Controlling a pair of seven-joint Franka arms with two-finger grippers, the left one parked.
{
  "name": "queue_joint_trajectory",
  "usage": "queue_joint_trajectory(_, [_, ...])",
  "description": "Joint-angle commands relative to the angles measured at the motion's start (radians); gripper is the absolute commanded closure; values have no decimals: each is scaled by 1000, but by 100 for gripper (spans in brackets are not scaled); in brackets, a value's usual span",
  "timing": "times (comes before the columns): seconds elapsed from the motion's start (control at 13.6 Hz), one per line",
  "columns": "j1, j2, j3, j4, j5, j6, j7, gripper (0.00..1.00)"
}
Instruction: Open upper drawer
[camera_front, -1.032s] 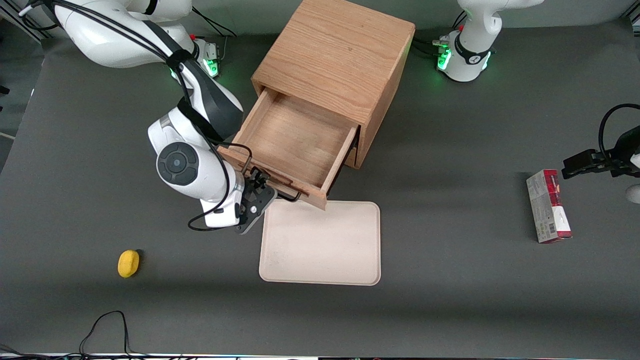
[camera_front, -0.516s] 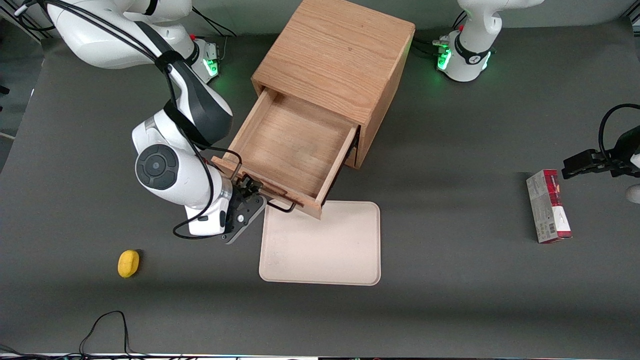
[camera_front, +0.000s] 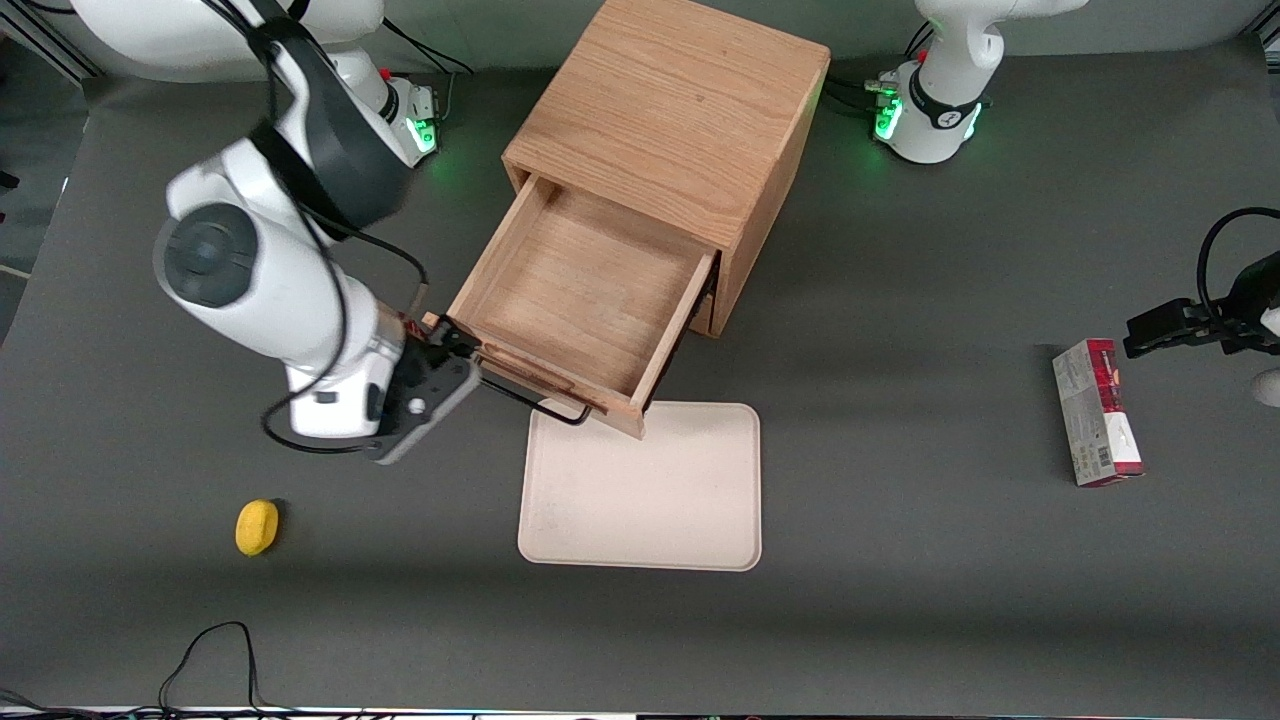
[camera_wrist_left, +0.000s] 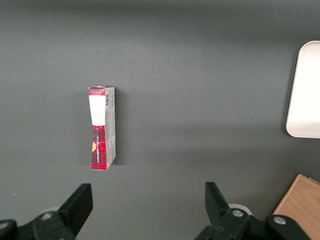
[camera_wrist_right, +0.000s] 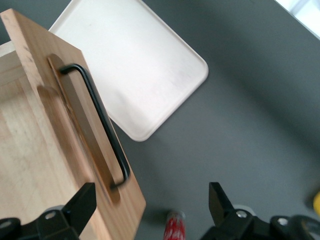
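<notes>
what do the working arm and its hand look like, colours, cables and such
The working arm has glossy white rounded shells with a dark grey band at one joint and a round dark grey cap on the bulky wrist joint. Thin black cables loop along it. Its hand, near the upper drawer handle's end, is grey and black with two black fingers, set apart and empty.

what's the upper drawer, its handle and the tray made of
Upper drawer: light wood, likely oak, with visible grain and a matte finish. Handle: thin black bar, probably painted metal, faintly glossy. Tray: smooth cream material, perhaps plastic or moulded fibre; unclear. The gripper is open, off the handle, by the drawer's front corner.
</notes>
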Motion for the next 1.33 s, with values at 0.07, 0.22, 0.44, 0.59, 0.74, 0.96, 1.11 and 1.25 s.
queue_joint_trajectory(0.07, [0,-199,-262,-153,163,-113,118,0])
queue_joint_trajectory(0.22, [2,-363,-351,-333,166,-107,332,0])
queue_joint_trajectory(0.44, [0,-568,-387,-522,148,-89,485,0])
queue_joint_trajectory(0.59, [0,-573,-401,-524,103,-59,485,0])
queue_joint_trajectory(0.74, [-3,-554,-409,-530,92,16,484,0])
queue_joint_trajectory(0.96, [0,-542,-421,-524,57,57,447,0])
queue_joint_trajectory(1.11, [3,-542,-419,-524,48,46,442,0])
queue_joint_trajectory(1.25, [3,-541,-418,-525,39,35,444,0])
